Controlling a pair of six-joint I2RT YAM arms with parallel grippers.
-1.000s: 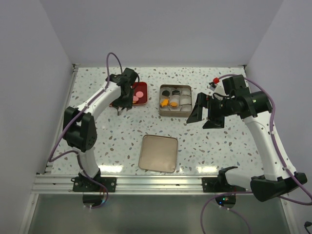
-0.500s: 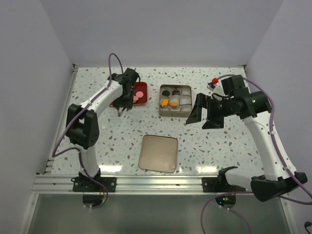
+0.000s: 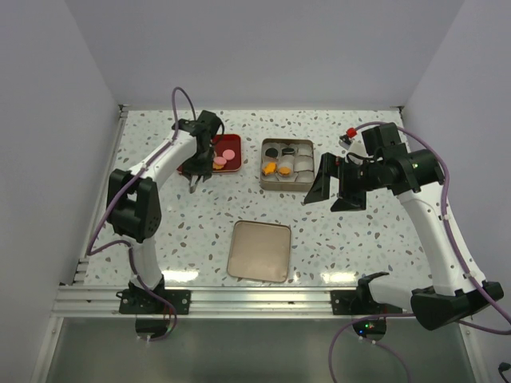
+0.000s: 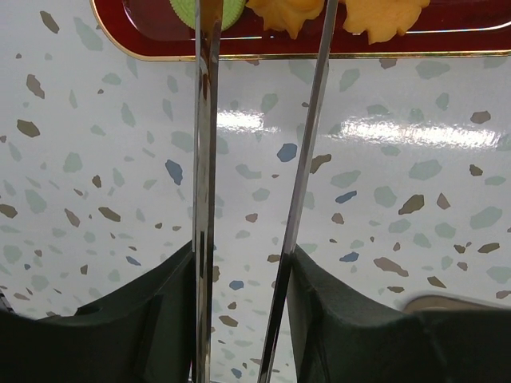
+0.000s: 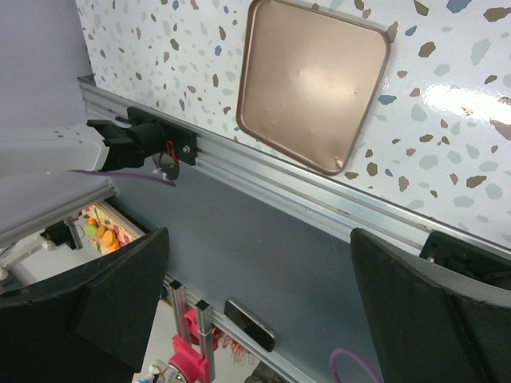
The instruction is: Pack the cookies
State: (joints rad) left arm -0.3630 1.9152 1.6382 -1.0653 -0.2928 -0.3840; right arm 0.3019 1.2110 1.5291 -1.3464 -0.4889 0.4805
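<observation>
Two white robot arms work a speckled white table (image 3: 184, 231) around an open square metal tin (image 3: 288, 141). Inside the tin, orange (image 3: 271, 168) and black cookies (image 3: 273, 151) sit among white paper cups (image 3: 302, 163).

Just left of the tin lies a glossy red rectangular tray (image 3: 224, 140). It holds more cookies, among them a pink round (image 3: 229, 153) and an orange piece (image 3: 217, 162).

The left gripper (image 3: 195, 177) hangs over the near left corner of that tray, on the far side of the tray from the tin. Seen from the left wrist, the two long thin metal arms of the tongs it holds stand apart, with bare table showing between them. They reach up across the gold-edged rim of the tray (image 4: 463, 41), where their tips run out of the picture. A green cookie (image 4: 184, 8) lies behind the left arm of the tongs. A scalloped orange cookie (image 4: 287, 12) shows in the gap between the two arms of the tongs, and another (image 4: 383, 14) lies to its right. No grip on any piece can be made out.

The right gripper (image 3: 334, 193) hovers just right of the tin, clear of it. Its broad black fingers (image 5: 104, 311) are spread wide and hold nothing.

A flat tan metal lid with rounded corners (image 3: 259, 251) rests on the table nearer the arm bases than the tin, well apart from it. The right wrist view shows the lid beside the aluminium rail (image 5: 319, 199) at the table's near edge.
</observation>
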